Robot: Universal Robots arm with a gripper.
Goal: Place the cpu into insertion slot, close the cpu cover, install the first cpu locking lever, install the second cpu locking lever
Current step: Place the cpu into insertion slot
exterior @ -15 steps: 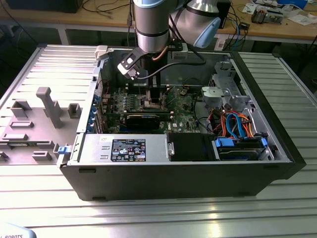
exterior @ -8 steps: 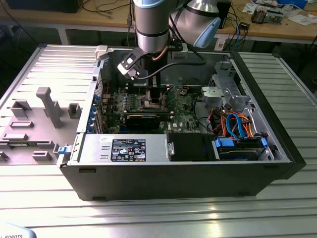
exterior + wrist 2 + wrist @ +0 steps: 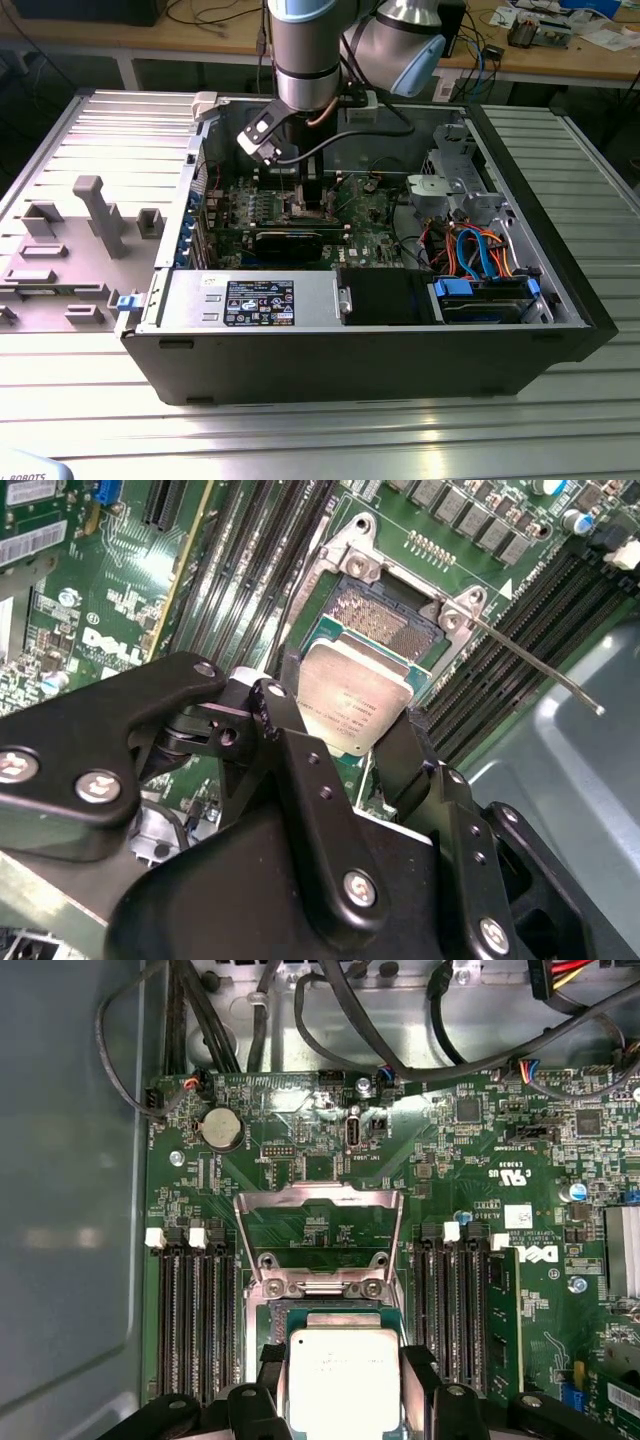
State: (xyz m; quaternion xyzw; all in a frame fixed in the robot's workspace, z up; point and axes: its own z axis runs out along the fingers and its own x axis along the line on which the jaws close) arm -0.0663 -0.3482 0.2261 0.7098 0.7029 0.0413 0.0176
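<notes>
Arm [image 3: 305, 60] lowered upright into open case [image 3: 350, 350], cpu [image 3: 343, 1378] pinched between gripper [image 3: 347, 715] fingers, held just over insertion slot [image 3: 385, 620], cpu cover [image 3: 318, 1196] flipped open

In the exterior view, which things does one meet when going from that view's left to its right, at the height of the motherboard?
grey fixture blocks → gripper, holding the cpu over the green motherboard → silver drive cage → black side wall of the case
</notes>
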